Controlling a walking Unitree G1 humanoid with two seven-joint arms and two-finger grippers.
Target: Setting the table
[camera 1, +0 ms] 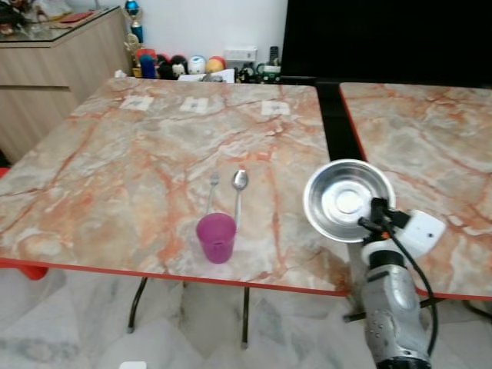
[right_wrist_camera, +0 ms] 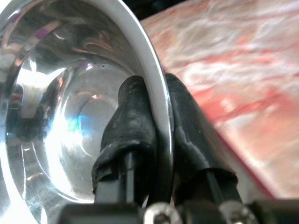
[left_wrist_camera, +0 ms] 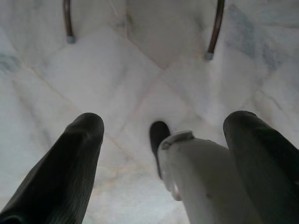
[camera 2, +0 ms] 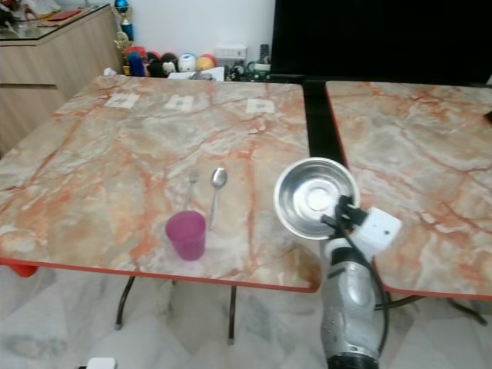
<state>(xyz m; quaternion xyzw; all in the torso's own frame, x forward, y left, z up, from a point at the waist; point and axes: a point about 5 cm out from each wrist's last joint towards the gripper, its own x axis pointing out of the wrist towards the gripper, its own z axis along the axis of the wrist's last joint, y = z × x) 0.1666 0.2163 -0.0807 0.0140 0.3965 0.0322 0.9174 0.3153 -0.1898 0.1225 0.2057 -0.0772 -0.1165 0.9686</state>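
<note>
Steel bowl (camera 1: pixel 347 199) pinched by its rim in right gripper (right_wrist_camera: pixel 156 135), one finger inside, one outside, held tilted above marble table (camera 1: pixel 115 177) edge, right of purple cup (camera 1: pixel 216 237), fork (camera 1: pixel 212 189) and spoon (camera 1: pixel 239 187). Left gripper (left_wrist_camera: pixel 163 154) idle, fingers apart, over floor. Likely risks: thin rim slipping from pinch; bowl striking table edge during lowering.

Shiny metal bowl (camera 1: pixel 347 200) (mirror-bright), glossy marble-look table (camera 1: pixel 138 169)

Bright, even daylight and sharp head views; glare on the steel bowl (camera 1: pixel 347 201); wrist views soft close up.
</note>
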